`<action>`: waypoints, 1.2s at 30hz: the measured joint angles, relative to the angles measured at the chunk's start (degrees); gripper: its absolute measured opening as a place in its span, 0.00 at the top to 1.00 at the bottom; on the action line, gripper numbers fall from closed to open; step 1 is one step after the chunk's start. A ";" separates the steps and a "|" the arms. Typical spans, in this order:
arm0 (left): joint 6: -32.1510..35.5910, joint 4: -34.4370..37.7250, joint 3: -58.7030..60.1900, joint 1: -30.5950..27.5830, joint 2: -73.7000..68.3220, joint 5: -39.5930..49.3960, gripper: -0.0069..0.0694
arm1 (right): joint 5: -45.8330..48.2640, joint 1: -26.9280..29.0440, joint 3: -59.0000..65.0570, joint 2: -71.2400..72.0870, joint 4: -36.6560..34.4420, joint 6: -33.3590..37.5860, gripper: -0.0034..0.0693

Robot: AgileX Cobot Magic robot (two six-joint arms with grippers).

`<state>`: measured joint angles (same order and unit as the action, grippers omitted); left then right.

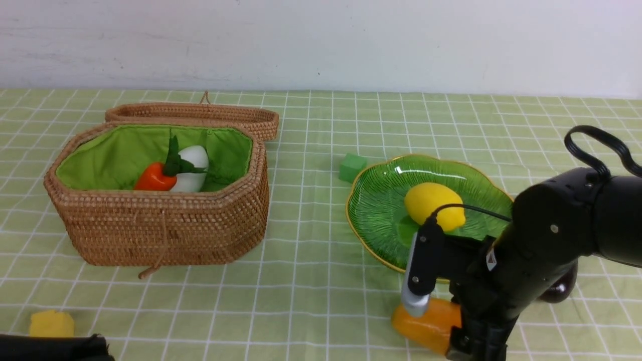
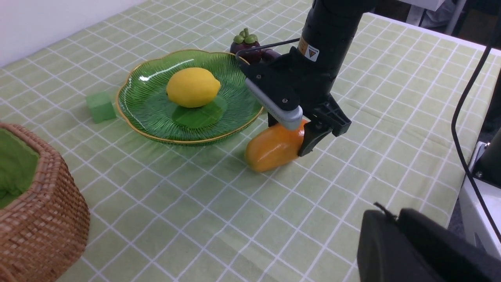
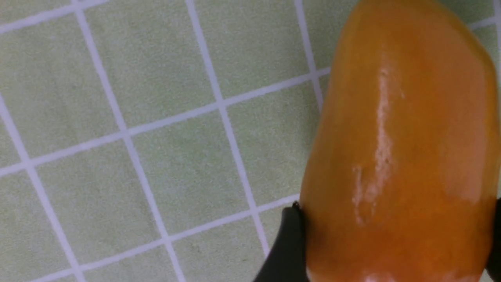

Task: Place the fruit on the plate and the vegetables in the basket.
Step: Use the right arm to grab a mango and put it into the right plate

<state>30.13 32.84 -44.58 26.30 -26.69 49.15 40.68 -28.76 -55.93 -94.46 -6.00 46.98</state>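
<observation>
An orange mango point(image 1: 424, 328) point(image 2: 274, 147) point(image 3: 399, 137) lies on the tablecloth just in front of the green leaf-shaped plate point(image 1: 381, 200) point(image 2: 148, 105). My right gripper point(image 1: 436, 321) point(image 2: 297, 131) point(image 3: 393, 243) reaches down over it, with an open finger on each side. A yellow lemon point(image 1: 434, 205) point(image 2: 192, 87) rests on the plate. A purple mangosteen point(image 2: 245, 45) stands to the right of the plate. The open wicker basket point(image 1: 160, 230) point(image 2: 39, 219) at the left holds a carrot point(image 1: 153, 178) and a white radish point(image 1: 193, 168). My left gripper point(image 2: 393, 213) is shut and empty near the table's front edge.
The basket's lid point(image 1: 200, 115) lies folded back behind it. A green foam cube point(image 1: 352, 167) point(image 2: 101, 106) sits left of the plate. A yellow cube point(image 1: 51, 323) lies at the front left. A dark purple shape point(image 1: 559, 291) shows partly behind my right arm.
</observation>
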 joint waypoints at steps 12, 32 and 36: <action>0.00 0.00 0.00 0.00 0.00 -1.68 0.84 | -1.91 0.00 -0.04 -6.09 -3.13 -0.45 0.14; 0.00 0.00 0.00 0.00 0.00 -3.46 0.83 | -0.26 0.00 0.01 -5.97 -3.30 -0.47 0.18; 0.00 0.00 0.00 0.00 0.00 -3.54 0.82 | 4.50 0.00 -0.70 -2.91 -3.30 -3.23 0.18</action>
<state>30.13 32.84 -44.58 26.30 -26.69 45.61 45.19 -28.76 -56.63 -97.38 -9.30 43.75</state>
